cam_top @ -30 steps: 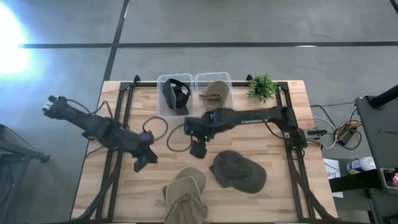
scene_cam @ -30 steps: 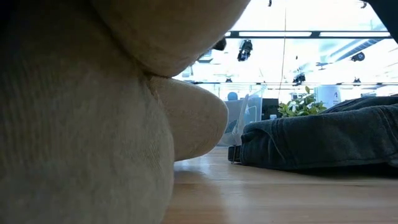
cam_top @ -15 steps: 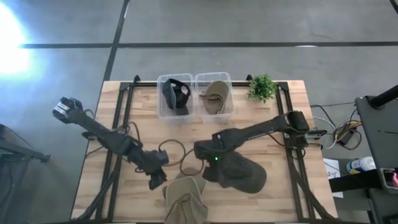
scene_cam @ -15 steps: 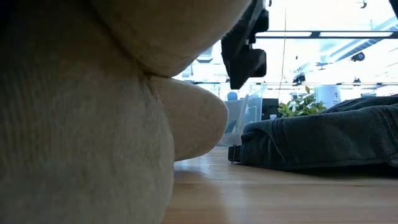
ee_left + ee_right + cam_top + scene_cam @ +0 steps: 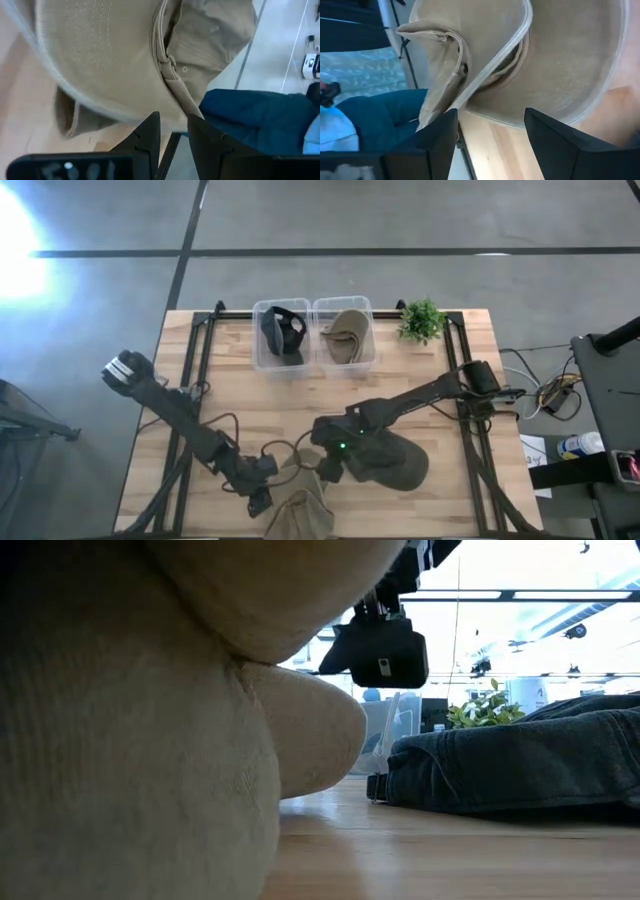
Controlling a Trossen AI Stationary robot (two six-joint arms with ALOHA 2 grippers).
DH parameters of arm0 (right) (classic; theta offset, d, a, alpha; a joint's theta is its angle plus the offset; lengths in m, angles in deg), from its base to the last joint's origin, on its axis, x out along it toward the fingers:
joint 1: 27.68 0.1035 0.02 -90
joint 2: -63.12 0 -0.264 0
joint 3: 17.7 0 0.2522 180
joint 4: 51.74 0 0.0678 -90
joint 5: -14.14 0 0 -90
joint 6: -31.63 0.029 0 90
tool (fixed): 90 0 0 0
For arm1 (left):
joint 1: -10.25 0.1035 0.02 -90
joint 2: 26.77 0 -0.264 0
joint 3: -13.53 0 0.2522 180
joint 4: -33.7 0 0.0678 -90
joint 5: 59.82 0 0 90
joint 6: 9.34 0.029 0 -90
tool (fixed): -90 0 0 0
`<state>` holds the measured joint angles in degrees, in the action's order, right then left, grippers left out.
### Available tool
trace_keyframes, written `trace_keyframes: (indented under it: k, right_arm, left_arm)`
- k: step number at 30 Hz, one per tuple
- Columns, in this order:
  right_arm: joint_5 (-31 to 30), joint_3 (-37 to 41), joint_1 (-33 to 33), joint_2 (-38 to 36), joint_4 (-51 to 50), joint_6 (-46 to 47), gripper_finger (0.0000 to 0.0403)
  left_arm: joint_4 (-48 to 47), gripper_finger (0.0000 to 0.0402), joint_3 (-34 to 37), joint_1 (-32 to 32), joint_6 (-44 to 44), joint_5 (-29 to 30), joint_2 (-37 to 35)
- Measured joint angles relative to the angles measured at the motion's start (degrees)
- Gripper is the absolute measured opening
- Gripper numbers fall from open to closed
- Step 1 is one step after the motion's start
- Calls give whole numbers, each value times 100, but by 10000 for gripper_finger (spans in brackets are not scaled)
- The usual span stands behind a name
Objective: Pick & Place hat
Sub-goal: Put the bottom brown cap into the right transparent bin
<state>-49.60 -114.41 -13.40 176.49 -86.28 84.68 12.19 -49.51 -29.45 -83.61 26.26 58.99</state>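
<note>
Two tan hats [image 5: 297, 498] lie piled at the table's near edge and fill the low view's left [image 5: 130, 740]. A dark green hat [image 5: 388, 456] lies flat to their right, also in the low view [image 5: 520, 765]. My left gripper [image 5: 260, 496] is at the tan pile's left edge. Its fingers stand a narrow gap apart [image 5: 173, 125], right at a tan hat's brim edge. My right gripper [image 5: 325, 467] hovers half open [image 5: 490, 122] over the tan pile's far right side, beside the dark hat. It hangs into the low view [image 5: 380, 645]. My left gripper comes slanting down from the table's left at the tan hat's brim edge [image 5: 175, 112]. The edge lies just ahead of the gap between the fingertips. I cannot tell whether either finger touches it.
Two clear bins stand at the far edge, one with a dark hat [image 5: 281, 332] and one with a tan hat [image 5: 346, 332]. A small green plant [image 5: 422, 320] stands to their right. Dark cables loop on the wood [image 5: 285, 450] near both grippers. Bare wood lies mid-table.
My left gripper has moved toward the near edge and to the right, up to the tan pile. My right gripper has come from the table's middle toward the near edge, down over the tan pile beside the dark hat. The hats have stayed where they were.
</note>
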Motion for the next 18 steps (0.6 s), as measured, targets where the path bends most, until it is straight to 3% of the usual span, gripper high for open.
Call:
trace_keyframes:
  k: [9, 18]
  right_arm:
    - [231, -118, 160, 209, 467, 712, 226]
    - [-55, -109, 238, 275, 606, 979, 226]
  left_arm:
    - [1002, 92, -25, -2, -95, 214, 998]
    - [1685, 92, -27, 64, -81, 1128, 1261]
